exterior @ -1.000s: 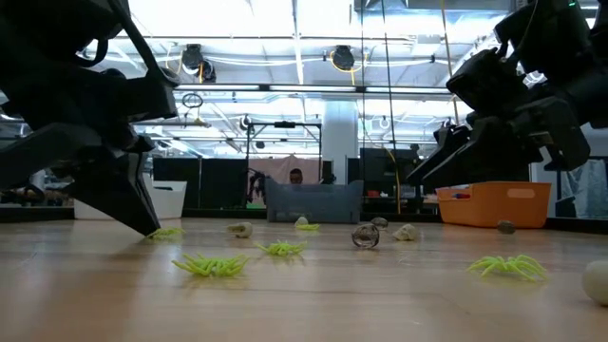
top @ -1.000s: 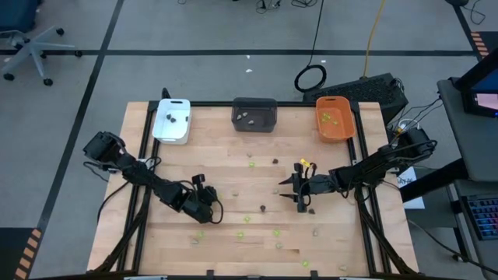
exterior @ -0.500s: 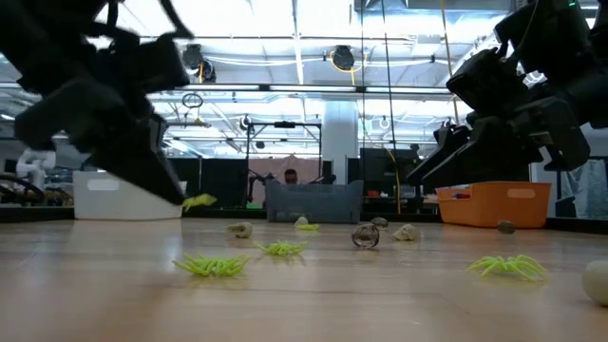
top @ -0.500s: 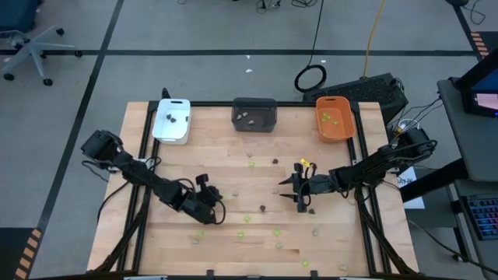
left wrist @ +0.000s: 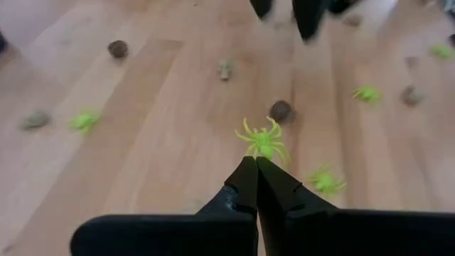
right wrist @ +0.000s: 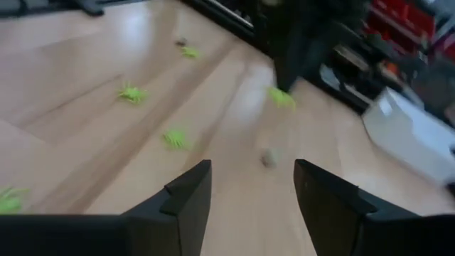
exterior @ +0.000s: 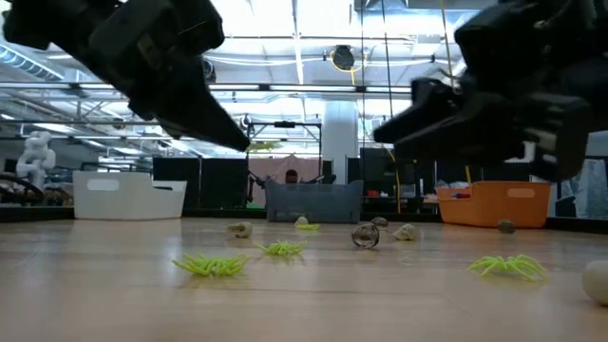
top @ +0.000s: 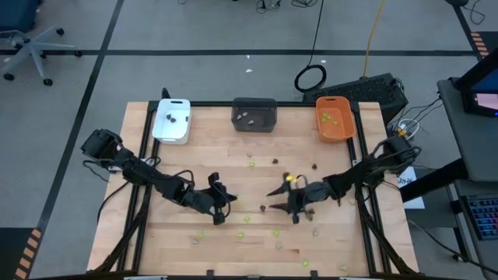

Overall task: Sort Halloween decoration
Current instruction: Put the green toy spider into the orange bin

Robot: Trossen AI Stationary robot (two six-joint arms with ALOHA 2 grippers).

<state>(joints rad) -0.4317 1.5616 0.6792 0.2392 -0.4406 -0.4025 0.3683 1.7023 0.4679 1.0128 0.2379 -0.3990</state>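
Two tools over surface centre | left tool [left wrist: 254,165] clamped on lime green spider [left wrist: 264,141], lifted | right tool [right wrist: 252,185] apart, nothing between | other decorations [top: 263,208] scattered across surface [top: 233,175]

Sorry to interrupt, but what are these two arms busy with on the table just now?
They are sorting small Halloween toys into three trays. The left hand is shut on a green spider, lifted above the table near its middle. The right hand is open and empty, over a dark piece. Many pieces lie loose on the wood.
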